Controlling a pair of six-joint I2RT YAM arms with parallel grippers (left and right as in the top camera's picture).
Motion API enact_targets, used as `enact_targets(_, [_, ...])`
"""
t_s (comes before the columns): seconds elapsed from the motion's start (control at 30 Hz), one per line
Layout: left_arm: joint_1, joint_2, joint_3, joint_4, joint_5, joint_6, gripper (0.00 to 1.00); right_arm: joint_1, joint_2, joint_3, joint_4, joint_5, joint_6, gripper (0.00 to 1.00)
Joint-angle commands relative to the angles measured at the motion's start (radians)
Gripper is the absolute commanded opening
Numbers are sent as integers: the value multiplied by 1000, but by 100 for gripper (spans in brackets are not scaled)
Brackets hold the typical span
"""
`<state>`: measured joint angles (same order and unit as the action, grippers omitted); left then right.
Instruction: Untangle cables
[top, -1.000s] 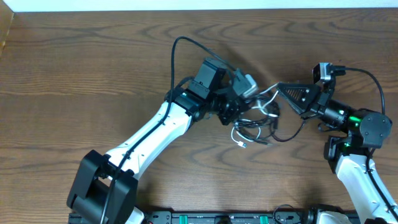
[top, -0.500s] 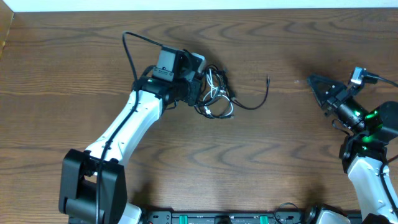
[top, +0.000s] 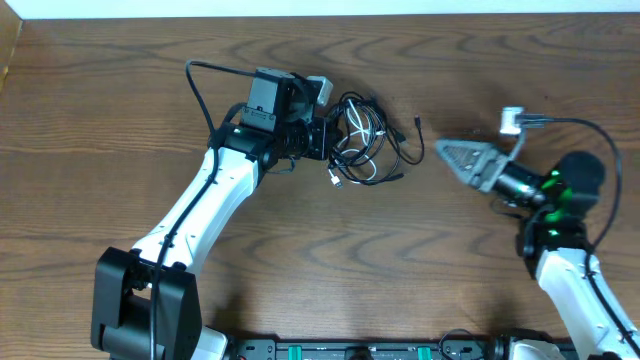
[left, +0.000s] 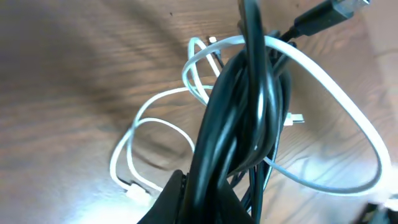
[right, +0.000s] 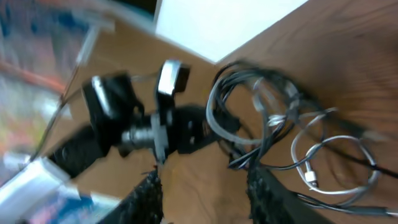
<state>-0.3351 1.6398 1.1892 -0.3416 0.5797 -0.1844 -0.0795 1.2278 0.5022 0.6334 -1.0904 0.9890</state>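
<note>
Right gripper (top: 445, 153): near right, jaws spread, empty; it has let go of the tangle.
Thin black and white cables (top: 362, 148): still bunched, near the middle of the brown wooden table (top: 120, 100).
Left gripper (top: 328, 138): jaws pressed together, pinching the black strands.
Meaning: knot unresolved; right needs a fresh hold.

Bare table (top: 430, 190) lies open between the right gripper (top: 443, 152) and the cables (top: 365, 140).

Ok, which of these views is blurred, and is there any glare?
Overhead: sharp and evenly lit, the cables clearly drawn. Left wrist: the cables sit so close to the lens that they go soft, and a bright glare patch lies on the table at lower left. Right wrist: smeared by motion blur throughout, cables only roughly readable.
</note>
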Motion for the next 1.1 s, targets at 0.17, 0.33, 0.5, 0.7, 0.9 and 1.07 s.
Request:
enact_targets(0.17, [-86, -28, 6, 7, 90, -132, 7, 198, 13, 6, -2, 138, -146, 46])
enact_targets(0.33, [-153, -28, 6, 7, 90, -132, 8, 220, 21, 6, -61, 216, -231, 45])
enact_targets(0.5, [-173, -28, 6, 7, 91, -132, 8, 220, 21, 6, -171, 291, -317, 45])
enact_targets(0.7, [-190, -28, 6, 7, 90, -131, 7, 221, 21, 6, -174, 288, -312, 41])
enact_targets(0.9, [-208, -28, 6, 7, 90, -131, 7, 226, 23, 6, -183, 269, -287, 41])
enact_targets(1.07, [-208, -28, 6, 6, 92, -132, 7, 226, 27, 6, -181, 269, -287, 18])
